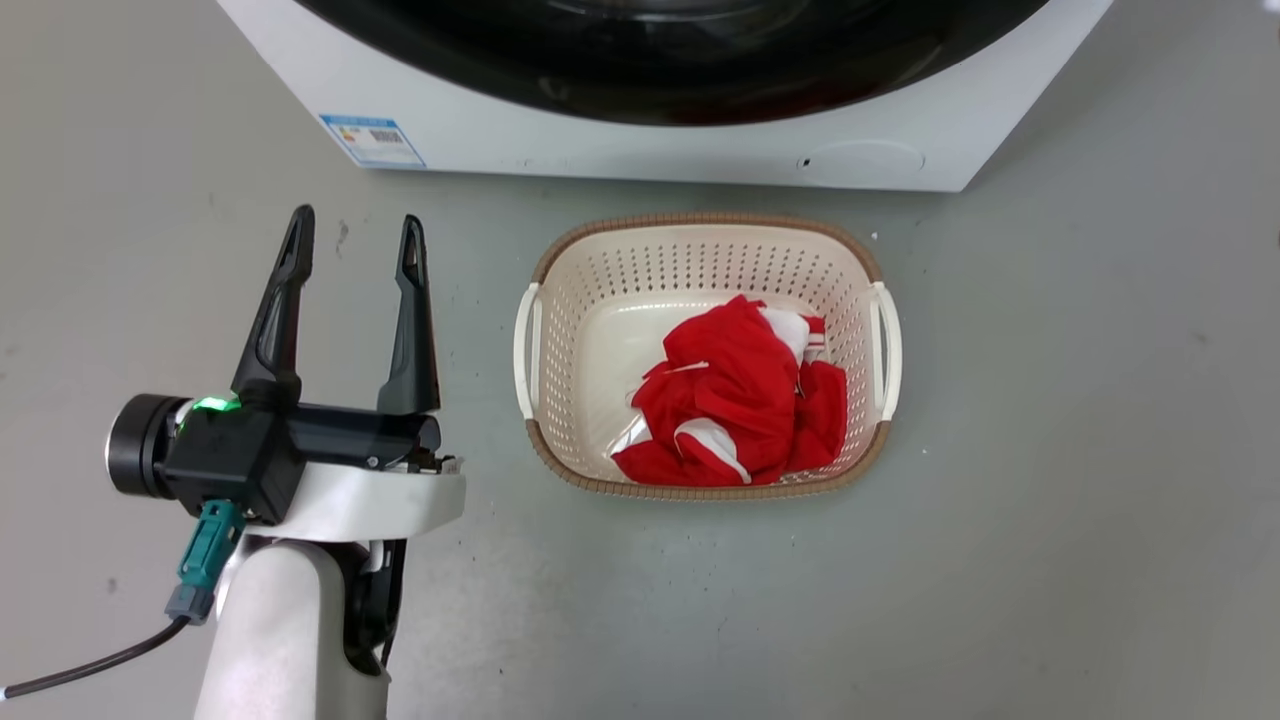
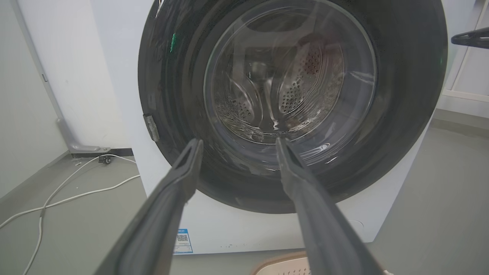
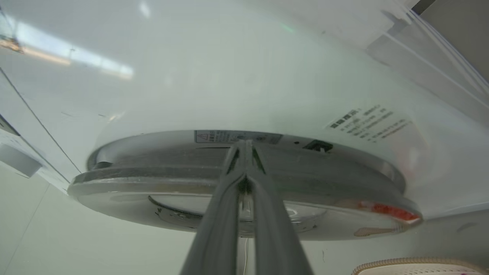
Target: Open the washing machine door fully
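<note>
The washing machine [image 1: 600, 140] is a white box at the top of the head view. Its door [image 1: 680, 60] is a glossy black round with a clear glass bowl [image 2: 290, 76] through which the steel drum shows. My left gripper [image 1: 357, 222] hangs open and empty over the floor, left of the basket, pointing at the door [image 2: 401, 114]. My right gripper [image 3: 244, 145] is shut, its tips at the rim of the door [image 3: 153, 179], seen edge-on against the machine's front [image 3: 229, 76]. One of its fingers [image 2: 470, 38] shows beside the door's right rim.
A cream perforated basket [image 1: 700, 222] holding red and white clothes [image 1: 745, 405] stands on the grey floor just in front of the machine. A white cable [image 2: 68, 198] lies on the floor by the wall, left of the machine. A blue label [image 1: 372, 140] marks the machine's lower front.
</note>
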Controlling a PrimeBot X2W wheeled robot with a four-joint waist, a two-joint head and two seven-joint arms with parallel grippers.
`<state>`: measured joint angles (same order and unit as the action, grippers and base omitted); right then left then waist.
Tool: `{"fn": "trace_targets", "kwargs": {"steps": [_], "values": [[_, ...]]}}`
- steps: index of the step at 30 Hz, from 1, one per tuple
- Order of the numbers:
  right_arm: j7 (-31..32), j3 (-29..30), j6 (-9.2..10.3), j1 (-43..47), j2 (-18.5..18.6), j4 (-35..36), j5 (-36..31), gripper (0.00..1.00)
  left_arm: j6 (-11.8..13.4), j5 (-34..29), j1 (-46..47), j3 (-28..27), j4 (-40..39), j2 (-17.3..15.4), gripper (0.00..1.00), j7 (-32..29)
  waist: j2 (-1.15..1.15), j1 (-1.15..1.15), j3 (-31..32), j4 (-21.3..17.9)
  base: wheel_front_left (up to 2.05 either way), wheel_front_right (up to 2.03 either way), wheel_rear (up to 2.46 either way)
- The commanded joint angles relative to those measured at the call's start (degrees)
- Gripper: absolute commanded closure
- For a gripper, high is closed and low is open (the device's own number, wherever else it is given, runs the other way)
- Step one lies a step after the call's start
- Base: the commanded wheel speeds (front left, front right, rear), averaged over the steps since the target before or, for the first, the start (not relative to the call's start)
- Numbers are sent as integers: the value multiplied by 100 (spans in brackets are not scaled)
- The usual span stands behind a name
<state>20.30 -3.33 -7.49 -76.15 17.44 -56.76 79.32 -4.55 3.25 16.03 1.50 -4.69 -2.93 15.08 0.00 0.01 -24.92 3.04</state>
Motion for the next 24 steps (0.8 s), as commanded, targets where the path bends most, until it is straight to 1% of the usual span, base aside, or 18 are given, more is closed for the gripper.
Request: {"fn": "trace_targets", "kwargs": {"steps": [1,6,13,20,24], "values": [[7,-37,0,-128,-7,-67,-76,100,-34,-27,105,12,-30,6,0,13,0,-1,-87,26,0,0,0],[104,-112,0,-512,-54,-383,-227,100,-27,-33,206,53,-48,6,0,13,0,-1,-246,65,0,0,0],[413,-184,0,-605,-106,-524,-321,100,47,18,213,115,-5,6,0,13,0,-1,-263,89,0,0,0],[809,-170,-7,-484,-353,-389,-197,100,29,4,241,139,33,6,0,13,0,-1,-246,63,0,0,0],[1059,-131,-6,-342,-353,-293,-115,100,40,5,244,171,67,6,0,13,0,-1,-189,60,0,0,0]]}}
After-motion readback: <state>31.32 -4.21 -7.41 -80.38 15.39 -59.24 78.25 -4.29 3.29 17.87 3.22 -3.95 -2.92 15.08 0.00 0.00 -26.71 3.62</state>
